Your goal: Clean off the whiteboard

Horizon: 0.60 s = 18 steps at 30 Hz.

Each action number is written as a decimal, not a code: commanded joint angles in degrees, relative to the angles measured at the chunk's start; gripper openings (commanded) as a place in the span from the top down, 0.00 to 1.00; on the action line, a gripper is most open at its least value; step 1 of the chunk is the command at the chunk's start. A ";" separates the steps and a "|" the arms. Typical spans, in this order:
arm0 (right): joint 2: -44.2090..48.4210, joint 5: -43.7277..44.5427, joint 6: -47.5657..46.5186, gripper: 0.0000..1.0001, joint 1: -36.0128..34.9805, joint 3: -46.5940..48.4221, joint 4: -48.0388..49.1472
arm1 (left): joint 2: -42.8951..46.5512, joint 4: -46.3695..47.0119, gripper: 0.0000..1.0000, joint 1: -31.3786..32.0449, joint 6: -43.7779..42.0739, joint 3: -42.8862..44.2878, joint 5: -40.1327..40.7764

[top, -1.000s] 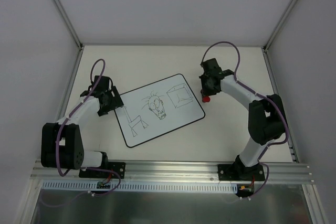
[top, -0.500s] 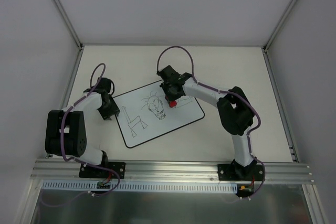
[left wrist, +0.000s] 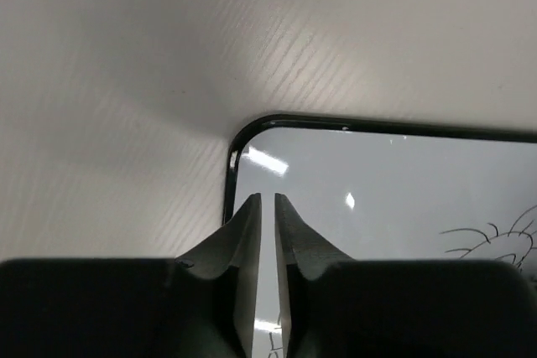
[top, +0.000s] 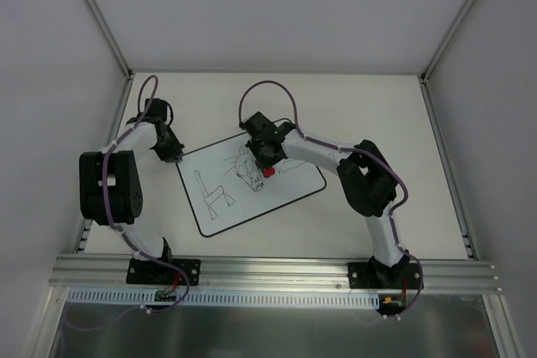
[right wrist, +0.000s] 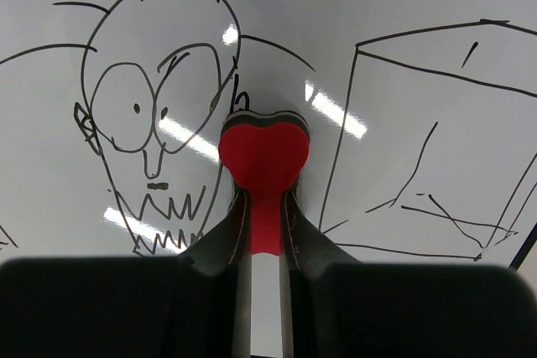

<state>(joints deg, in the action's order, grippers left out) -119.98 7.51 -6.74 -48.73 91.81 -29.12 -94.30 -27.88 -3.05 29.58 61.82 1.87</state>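
The whiteboard [top: 281, 193] lies tilted in the middle of the table, with black sketches of a chair [top: 213, 194], a spiky-haired face [right wrist: 151, 123] and a box [right wrist: 419, 140]. My right gripper [top: 267, 165] hovers over the board's middle, shut on a red bone-shaped eraser [right wrist: 263, 153]. The eraser's rounded head sits on the board between the face and the box. My left gripper [left wrist: 268, 199] is shut with nothing in it, its tips just inside the board's black-edged far-left corner [left wrist: 239, 142]. From above, the left gripper [top: 174, 155] shows at that corner.
White enclosure walls [top: 75, 81] close in the table on the left, right and back. An aluminium rail [top: 277, 272] carrying both arm bases runs along the near edge. Bare tabletop [top: 377, 115] surrounds the board.
My right arm swung left across the board with the eraser, from the right edge to beside the face. My left gripper closed and shifted up to the board's far-left corner.
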 commanded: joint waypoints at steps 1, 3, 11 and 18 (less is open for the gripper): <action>-0.25 0.14 -0.73 1.00 -0.66 1.00 -0.76 | -6.49 -0.42 0.93 0.06 1.52 0.93 -4.41; -0.34 0.58 -0.82 1.00 -1.10 1.00 -1.02 | -7.91 -0.16 1.00 0.06 2.32 0.93 -4.51; -3.67 -2.76 -0.20 1.00 -4.35 6.09 -4.09 | -9.67 0.02 1.00 1.73 4.25 -1.53 -4.51; -8.16 -6.89 1.99 1.00 -9.36 12.51 -6.21 | -8.79 0.46 1.00 2.79 6.01 -3.37 -4.15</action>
<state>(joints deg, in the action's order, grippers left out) -126.23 4.82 -6.52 -55.75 101.71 -32.71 -101.19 -24.69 -1.08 33.93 61.76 -1.76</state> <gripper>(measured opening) 0.132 0.006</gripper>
